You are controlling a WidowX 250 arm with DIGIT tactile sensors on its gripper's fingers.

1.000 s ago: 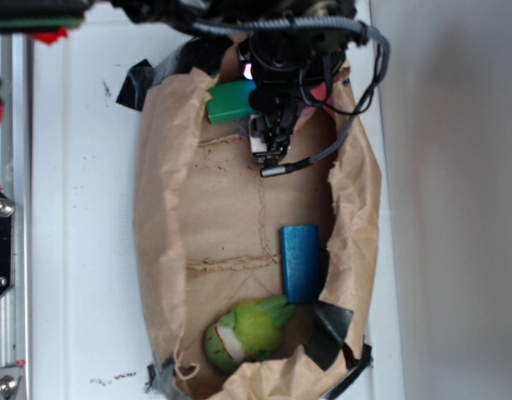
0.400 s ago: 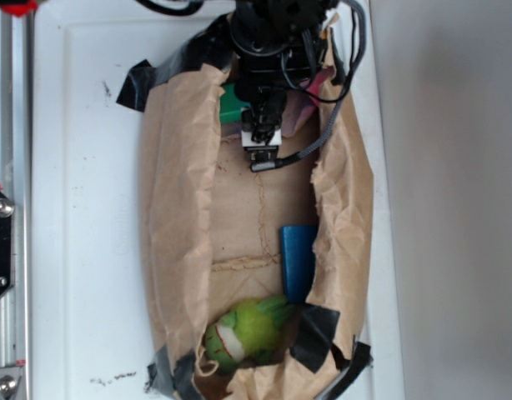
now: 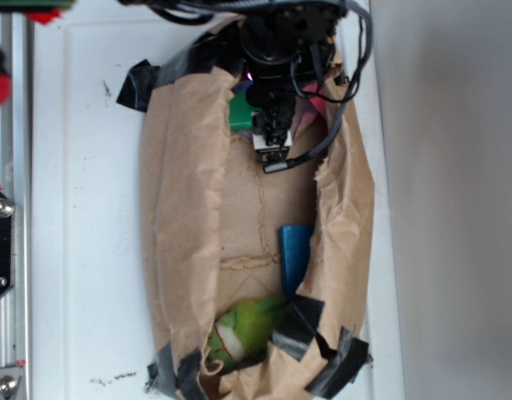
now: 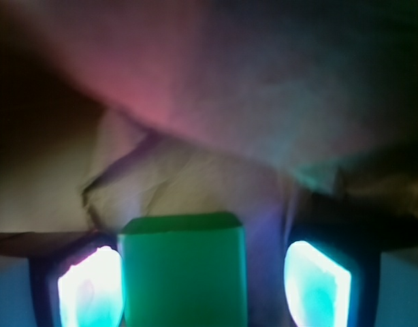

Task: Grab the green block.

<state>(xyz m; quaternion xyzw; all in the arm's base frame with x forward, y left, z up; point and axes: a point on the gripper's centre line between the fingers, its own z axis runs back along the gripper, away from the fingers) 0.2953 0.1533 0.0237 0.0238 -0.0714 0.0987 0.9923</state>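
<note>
The green block (image 4: 183,272) fills the lower middle of the wrist view, between my gripper's (image 4: 202,281) two glowing pads. The left pad (image 4: 90,289) lies against the block's side, while the right pad (image 4: 316,283) stands a gap away, so the gripper is open around the block. In the exterior view only a small piece of the green block (image 3: 239,112) shows at the top of the brown paper bag (image 3: 185,208). The rest is hidden by the bag's folded wall and by my gripper (image 3: 263,112) just to its right.
A blue block (image 3: 294,254) lies lower in the bag, half under the right wall. A fuzzy lime-green plush toy (image 3: 243,327) sits at the bottom end. Black tape (image 3: 139,83) holds the bag's corners to the white surface. A metal rail (image 3: 10,217) runs along the left.
My gripper has stayed by the green block. The bag's side walls have folded inward, covering more of the green block, the blue block and the plush toy.
</note>
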